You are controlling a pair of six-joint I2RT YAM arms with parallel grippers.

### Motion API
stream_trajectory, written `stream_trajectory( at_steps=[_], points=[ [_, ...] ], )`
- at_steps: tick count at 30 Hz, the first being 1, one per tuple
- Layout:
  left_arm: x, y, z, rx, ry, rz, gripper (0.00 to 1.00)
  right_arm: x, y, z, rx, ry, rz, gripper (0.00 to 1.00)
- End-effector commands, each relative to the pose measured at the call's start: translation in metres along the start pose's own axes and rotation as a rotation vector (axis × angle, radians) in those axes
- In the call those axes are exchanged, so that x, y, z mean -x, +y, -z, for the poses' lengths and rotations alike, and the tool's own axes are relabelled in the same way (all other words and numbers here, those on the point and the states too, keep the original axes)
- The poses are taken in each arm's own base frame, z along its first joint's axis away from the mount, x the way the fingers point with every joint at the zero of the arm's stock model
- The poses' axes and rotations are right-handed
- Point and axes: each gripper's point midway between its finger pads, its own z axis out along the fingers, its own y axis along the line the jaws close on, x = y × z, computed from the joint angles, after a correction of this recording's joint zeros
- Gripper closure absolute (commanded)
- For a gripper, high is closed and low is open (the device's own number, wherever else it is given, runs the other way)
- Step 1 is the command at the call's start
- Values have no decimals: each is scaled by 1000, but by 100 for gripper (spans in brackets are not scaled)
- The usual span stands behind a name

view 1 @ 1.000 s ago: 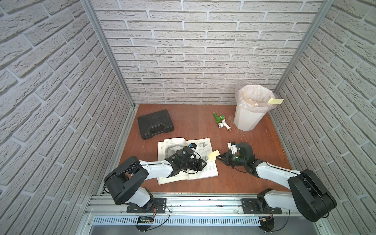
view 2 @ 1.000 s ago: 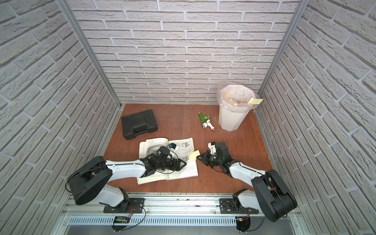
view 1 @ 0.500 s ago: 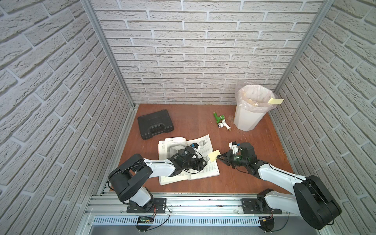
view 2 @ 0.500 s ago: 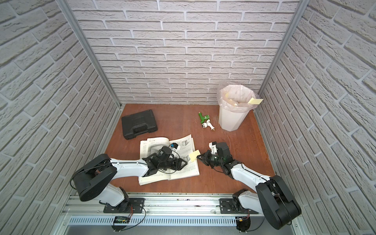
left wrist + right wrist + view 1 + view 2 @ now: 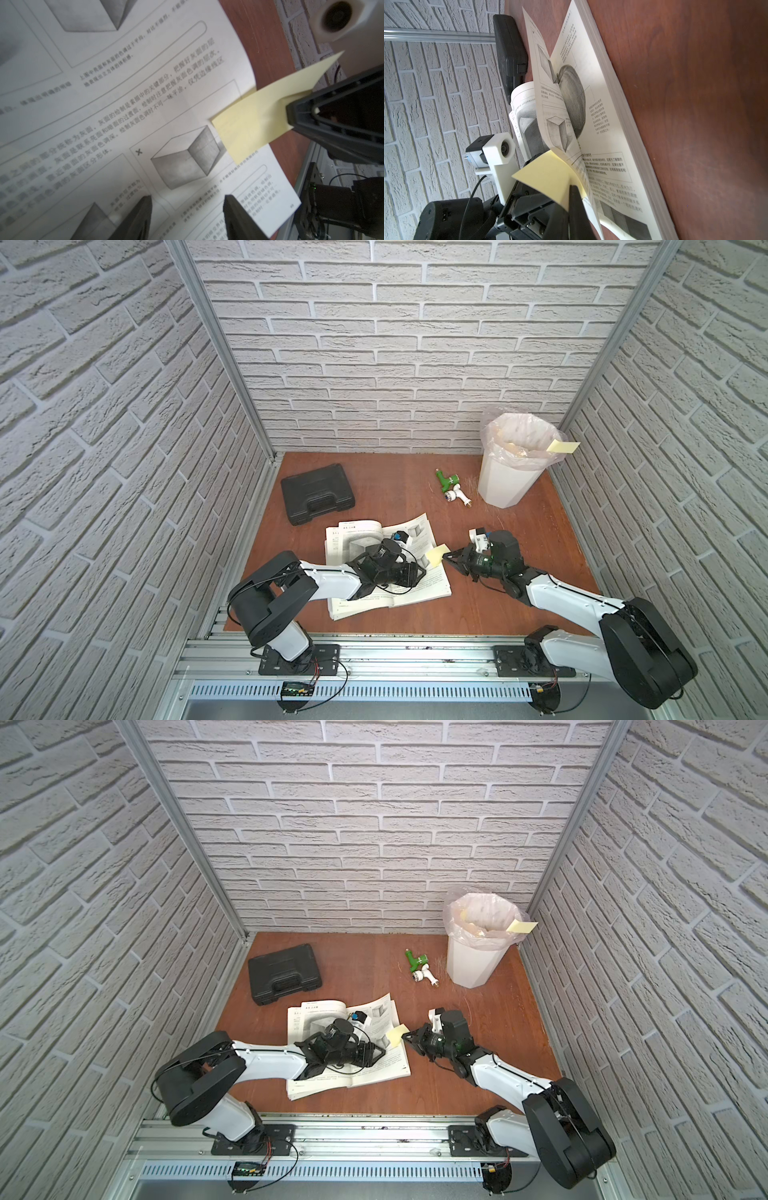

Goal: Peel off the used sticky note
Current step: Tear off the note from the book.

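The sticky note (image 5: 436, 554) is pinched by its free edge between the pressed-together jaws of the right pincer (image 5: 447, 557); its other edge is stuck to a book page (image 5: 145, 104) that is lifted towards that pincer. The left pincer (image 5: 188, 199), just beyond the note from the right one, is held low over the same page, its fingers (image 5: 143, 216) set apart and gripping nothing. The page is best pinned flat, and the note drawn back low and slowly, so that no paper is torn.
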Motion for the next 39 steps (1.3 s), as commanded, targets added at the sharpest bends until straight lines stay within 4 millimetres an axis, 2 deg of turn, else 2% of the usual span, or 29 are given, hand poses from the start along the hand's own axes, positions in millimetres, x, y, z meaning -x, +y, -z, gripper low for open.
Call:
stream_trajectory(
  at_steps=[1, 14, 21, 27, 33, 39],
  points=[
    [-52, 39, -5, 142, 172, 46, 40, 10, 23, 3, 69, -60, 22, 97],
    [-55, 40, -7, 206, 182, 14, 40, 15, 38, 3, 110, -114, -16, 97],
    [-56, 37, -8, 226, 185, -12, 40, 8, 43, -3, 101, -93, 12, 97],
    [-57, 33, -11, 248, 199, -46, 40, 2, 38, 2, 47, -99, 65, 97],
    [-58, 32, -15, 264, 218, -60, 40, 2, 49, 6, 68, -101, 69, 97],
    [-59, 33, -16, 270, 223, -59, 40, 1, 55, 2, 87, -90, 50, 97]
  ],
)
